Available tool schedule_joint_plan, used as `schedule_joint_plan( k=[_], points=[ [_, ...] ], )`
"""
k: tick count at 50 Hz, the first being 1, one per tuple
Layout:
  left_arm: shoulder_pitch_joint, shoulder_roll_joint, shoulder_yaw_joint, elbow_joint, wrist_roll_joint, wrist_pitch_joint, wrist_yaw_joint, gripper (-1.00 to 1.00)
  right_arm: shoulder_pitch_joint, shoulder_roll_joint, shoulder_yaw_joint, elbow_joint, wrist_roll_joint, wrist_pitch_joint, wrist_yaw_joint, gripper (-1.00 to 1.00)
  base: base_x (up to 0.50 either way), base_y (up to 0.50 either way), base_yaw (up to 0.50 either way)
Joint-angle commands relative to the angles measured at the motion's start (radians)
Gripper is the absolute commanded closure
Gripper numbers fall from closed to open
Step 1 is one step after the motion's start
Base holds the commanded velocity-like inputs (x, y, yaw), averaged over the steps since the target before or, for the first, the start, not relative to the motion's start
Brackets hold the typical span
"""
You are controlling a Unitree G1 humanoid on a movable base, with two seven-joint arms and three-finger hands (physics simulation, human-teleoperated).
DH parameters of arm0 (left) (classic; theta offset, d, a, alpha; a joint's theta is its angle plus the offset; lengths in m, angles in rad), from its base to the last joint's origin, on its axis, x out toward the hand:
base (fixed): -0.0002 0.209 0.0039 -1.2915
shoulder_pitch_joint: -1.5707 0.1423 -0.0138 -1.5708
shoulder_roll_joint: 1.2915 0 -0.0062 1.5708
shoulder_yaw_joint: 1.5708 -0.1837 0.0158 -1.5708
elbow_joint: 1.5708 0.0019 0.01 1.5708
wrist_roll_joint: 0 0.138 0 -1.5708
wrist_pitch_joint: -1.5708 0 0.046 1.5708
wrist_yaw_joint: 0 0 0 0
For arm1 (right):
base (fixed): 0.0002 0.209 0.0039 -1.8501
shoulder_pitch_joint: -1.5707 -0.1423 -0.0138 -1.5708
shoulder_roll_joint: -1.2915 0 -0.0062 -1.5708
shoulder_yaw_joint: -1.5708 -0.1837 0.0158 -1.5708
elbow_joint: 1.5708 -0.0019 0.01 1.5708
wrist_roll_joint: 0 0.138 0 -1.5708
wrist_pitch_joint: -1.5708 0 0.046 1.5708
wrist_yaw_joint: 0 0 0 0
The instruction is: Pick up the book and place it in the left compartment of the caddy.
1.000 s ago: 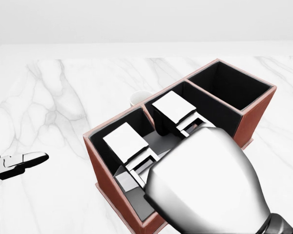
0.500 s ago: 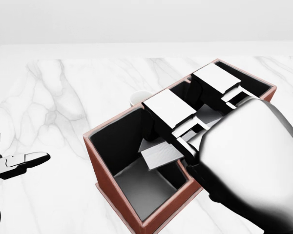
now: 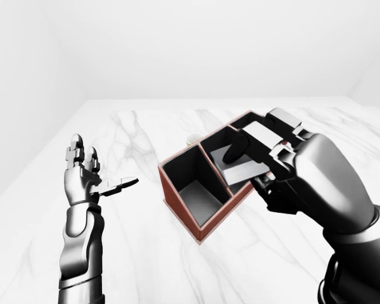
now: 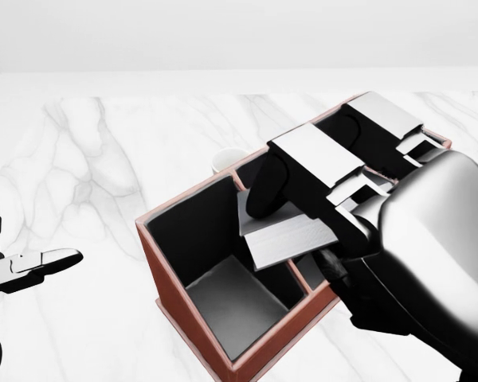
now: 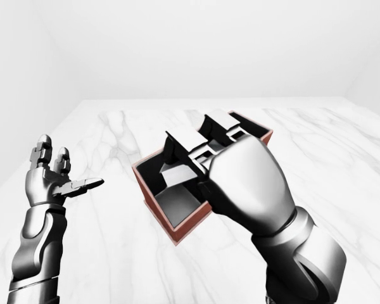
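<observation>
Three compartments in the red-brown walled caddy (image 4: 169,263), and your thin grey flat book (image 4: 291,237) hangs over the middle one, not the left. That is the main risk: let go here and it falls into the wrong slot, or catches on the divider between left and middle and ends up bridging the wall.

Your right hand (image 4: 342,187) is closed round the book, dark thumb underneath on the near side, pale fingers over its upper, far side. In the head view the book lies nearly flat and tilted, its lower left corner reaching just past the divider toward the left compartment. Lowered flat, it would likely jam across the rim; it probably needs to go in edge-first. The grip looks shallow, near one end, so a quick wrist turn could let it slide out.

Left compartment shows a bare grey floor. A small white cup (image 4: 225,161) stands on the white marble tabletop (image 4: 103,151) just beyond the caddy wall; a hard nudge on the caddy could knock it.

Left hand (image 3: 88,174) is held up well apart from the caddy, fingers spread, carrying nothing.

Book surface: plain, matte grey, no markings readable.
</observation>
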Motion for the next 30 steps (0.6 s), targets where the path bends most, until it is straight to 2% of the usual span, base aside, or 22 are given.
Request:
schedule_joint_plan(
  k=[1,6,19,22,24,30],
  points=[
    [0.0,0.0,0.001,0.002,0.0,0.0,-0.001,-1.0,-0.032,0.068,-0.127,-0.011,0.139,0.0,0.0,1.0,0.0,0.0,0.0],
    [-0.001,-0.001,-0.001,0.001,0.001,0.0,0.001,-1.0,-0.022,0.055,-0.095,-0.01,0.114,0.0,0.0,1.0,0.0,0.0,0.0],
    [0.0,-0.001,-0.002,-0.001,0.002,0.0,0.002,-1.0,-0.034,0.087,-0.076,0.029,0.126,0.0,0.0,1.0,0.0,0.0,0.0],
    [0.001,0.0,0.001,-0.003,0.0,0.0,0.001,-1.0,-0.032,0.093,-0.055,0.037,0.098,0.0,0.0,1.0,0.0,0.0,0.0],
    [-0.001,-0.001,-0.001,0.007,0.002,0.0,0.0,-1.0,-0.016,0.089,-0.006,0.069,0.053,0.0,0.0,1.0,0.0,0.0,0.0],
    [0.005,-0.004,-0.004,-0.004,0.006,0.0,0.0,-1.0,-0.012,0.125,0.055,0.092,0.013,0.0,0.0,1.0,0.0,0.0,0.0]
  ],
)
